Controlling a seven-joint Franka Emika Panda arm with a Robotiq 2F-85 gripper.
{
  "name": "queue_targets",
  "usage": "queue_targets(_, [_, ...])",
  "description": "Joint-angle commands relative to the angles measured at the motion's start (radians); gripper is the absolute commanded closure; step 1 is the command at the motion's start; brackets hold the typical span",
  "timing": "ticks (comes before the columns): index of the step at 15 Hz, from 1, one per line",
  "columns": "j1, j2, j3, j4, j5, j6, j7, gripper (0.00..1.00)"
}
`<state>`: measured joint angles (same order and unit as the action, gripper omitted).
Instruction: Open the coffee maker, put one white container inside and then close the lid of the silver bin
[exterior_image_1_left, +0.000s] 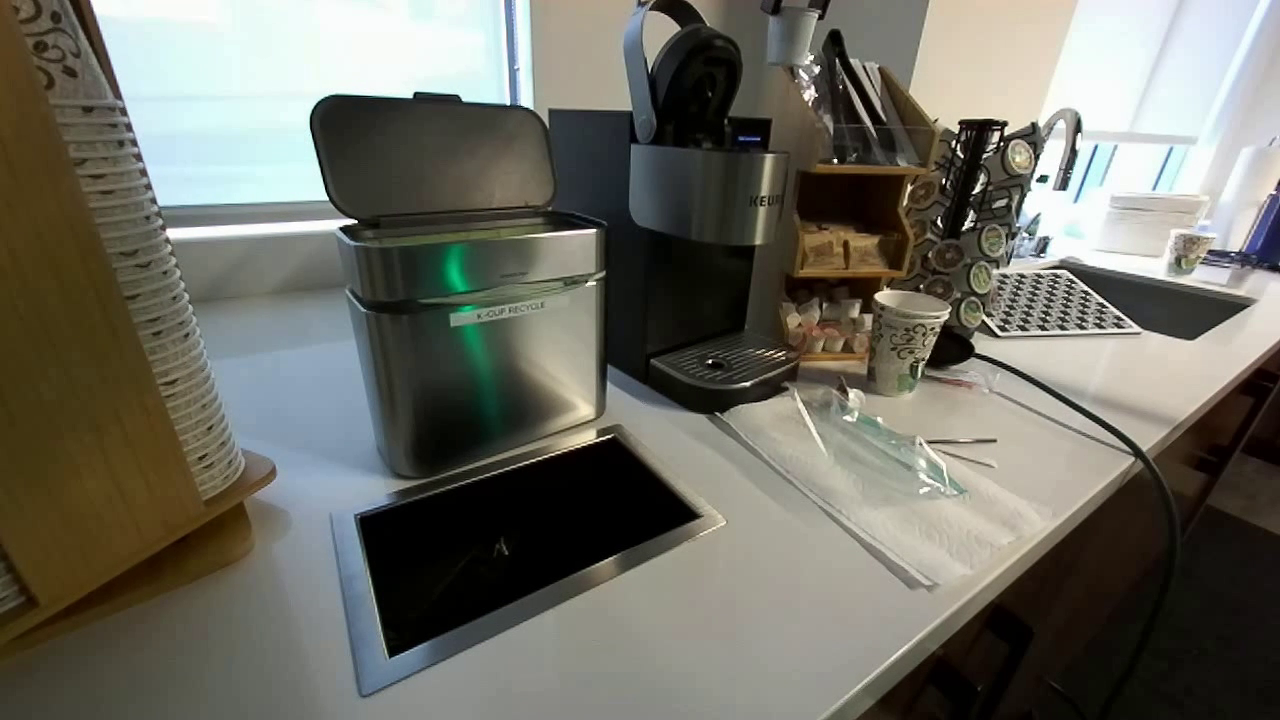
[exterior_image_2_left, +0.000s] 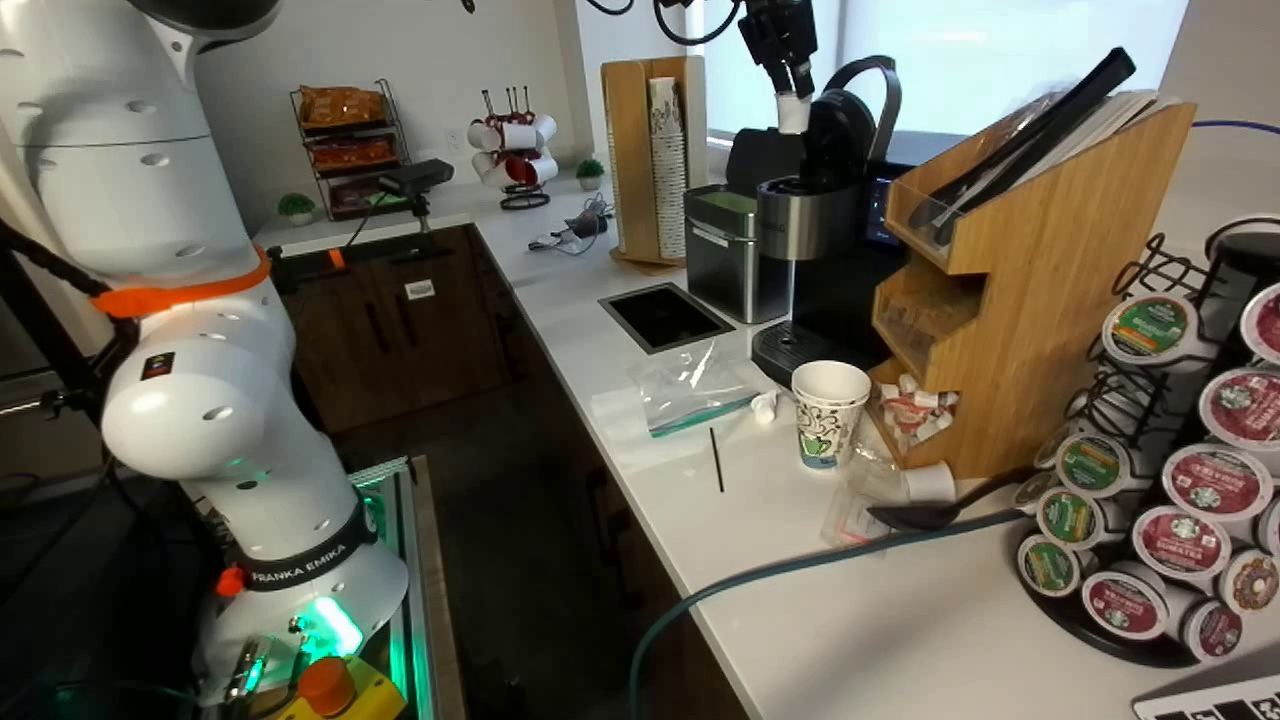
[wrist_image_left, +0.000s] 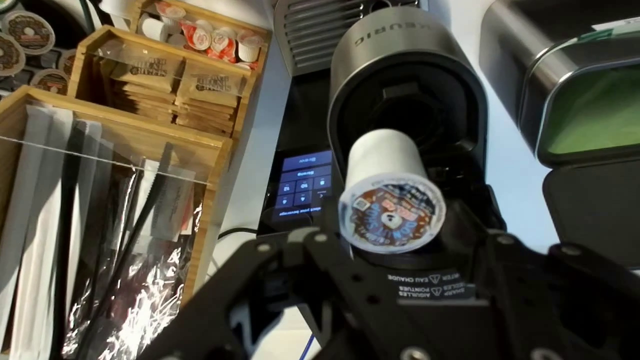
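Note:
A white container (wrist_image_left: 385, 152) with a printed foil top hangs in the air, my gripper (exterior_image_2_left: 787, 84) shut on its rim end. In the wrist view the container partly covers the round pod opening of the coffee maker (wrist_image_left: 400, 42), whose hinged top is raised. An exterior view shows the container (exterior_image_1_left: 792, 38) higher than the machine's steel front and apart from it. Beside the coffee maker stands the silver bin (exterior_image_1_left: 490, 370), with its grey lid (exterior_image_1_left: 435, 155) tipped up and back. Only the tips of my fingers reach into that view, at its top edge.
A wooden organizer (exterior_image_2_left: 1050, 290) with bags and utensils stands close beside the coffee maker. A paper cup (exterior_image_1_left: 905, 345) and a plastic bag (exterior_image_1_left: 890, 450) on a paper towel are in front. A steel-framed recess (exterior_image_1_left: 650, 578) lies before the bin. A pod carousel (exterior_image_2_left: 1110, 600) is farther along.

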<state>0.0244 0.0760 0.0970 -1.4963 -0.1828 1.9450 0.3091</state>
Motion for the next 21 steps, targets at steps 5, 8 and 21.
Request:
queue_targets(5, [0.043,0.075,-0.024,0.008,-0.03,0.05,0.054,0.72])
queue_targets(8, [0.058,0.085,-0.028,-0.033,-0.061,0.136,0.061,0.72])
queue_targets(21, [0.101,0.01,-0.032,-0.239,-0.14,0.35,0.157,0.72])
